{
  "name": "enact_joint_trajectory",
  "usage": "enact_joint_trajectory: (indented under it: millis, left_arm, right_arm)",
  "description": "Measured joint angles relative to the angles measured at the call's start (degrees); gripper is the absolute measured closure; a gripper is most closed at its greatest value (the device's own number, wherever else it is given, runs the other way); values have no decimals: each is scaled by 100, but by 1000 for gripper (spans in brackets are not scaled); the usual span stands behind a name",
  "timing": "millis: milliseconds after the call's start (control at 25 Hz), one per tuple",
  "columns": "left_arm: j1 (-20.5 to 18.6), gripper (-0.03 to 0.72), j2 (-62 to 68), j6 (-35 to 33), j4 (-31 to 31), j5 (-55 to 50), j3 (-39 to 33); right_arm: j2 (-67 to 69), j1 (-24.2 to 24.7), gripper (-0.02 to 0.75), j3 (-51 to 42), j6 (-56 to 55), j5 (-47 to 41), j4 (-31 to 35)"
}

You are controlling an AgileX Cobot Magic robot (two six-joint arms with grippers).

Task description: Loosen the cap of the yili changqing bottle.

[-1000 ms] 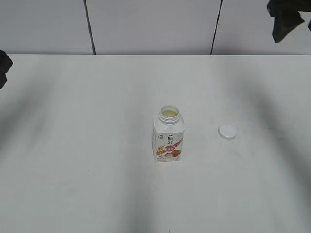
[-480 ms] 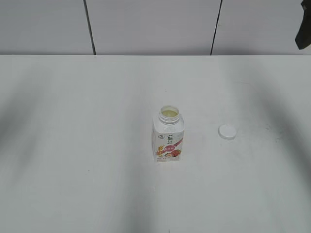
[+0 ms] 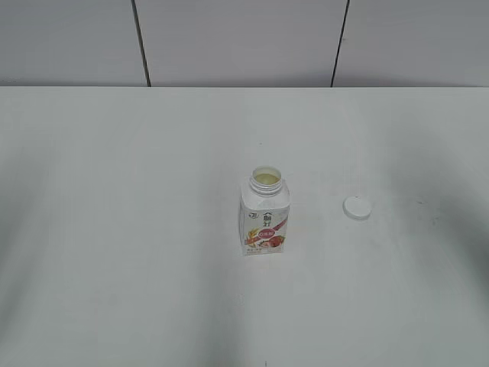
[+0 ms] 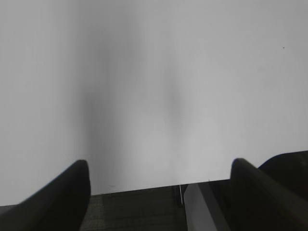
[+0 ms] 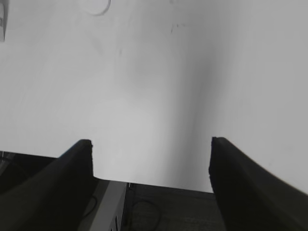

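Note:
The yili changqing bottle point(image 3: 265, 215) stands upright in the middle of the white table point(image 3: 114, 191). Its neck is open and pale drink shows inside. The white cap point(image 3: 357, 207) lies flat on the table to the bottle's right, apart from it. Its lower edge also shows at the top of the right wrist view point(image 5: 96, 7). Neither gripper shows in the exterior view. In the left wrist view my left gripper point(image 4: 159, 168) is open and empty above the table's front edge. In the right wrist view my right gripper point(image 5: 150, 144) is open and empty, also above the front edge.
A grey panelled wall point(image 3: 244, 42) rises behind the table. Below the table's front edge, dark floor point(image 4: 139, 211) and a grey frame part point(image 5: 103, 209) show in the wrist views.
The dark arm parts seen at the left edge and upper right of the exterior view have drawn out of that view. The bottle and cap have not moved.

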State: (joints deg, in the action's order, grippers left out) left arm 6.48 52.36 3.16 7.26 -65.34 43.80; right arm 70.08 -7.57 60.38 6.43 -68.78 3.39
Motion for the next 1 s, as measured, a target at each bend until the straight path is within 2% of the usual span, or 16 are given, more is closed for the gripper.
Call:
enact_joint_trajectory:
  millis: [360,600,1000]
  left_arm:
    - [0,144,-1479,0,-139,125,-829]
    - [0,144,-2155,0,-564,429,-1333]
    - [0,144,-3286,-29,-650,481,-1377]
  right_arm:
    - [-1115,0,150,-1440,0,594,5]
    - [-1858,0,150,-2159,0,836,53]
    - [-3348,0,150,-2928,5,865,106]
